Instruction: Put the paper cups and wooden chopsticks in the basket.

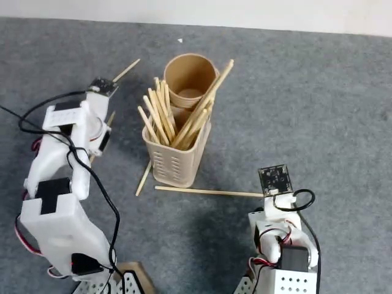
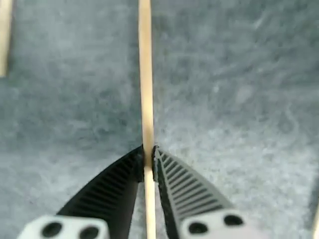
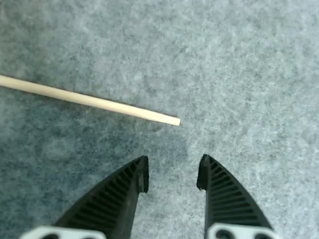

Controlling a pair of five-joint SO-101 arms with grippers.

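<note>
Left tool (image 2: 148, 152) clamps thin pale wooden chopstick (image 2: 145, 74), likely bound for cream slotted basket (image 1: 177, 163); right tool (image 3: 172, 172) open, empty.

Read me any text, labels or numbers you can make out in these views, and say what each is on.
No readable text in any view.
Cup, basket, chopsticks: plain, no print to be seen.
Right arm's circuit board and left arm's circuit board: any markings are too small to read.
</note>
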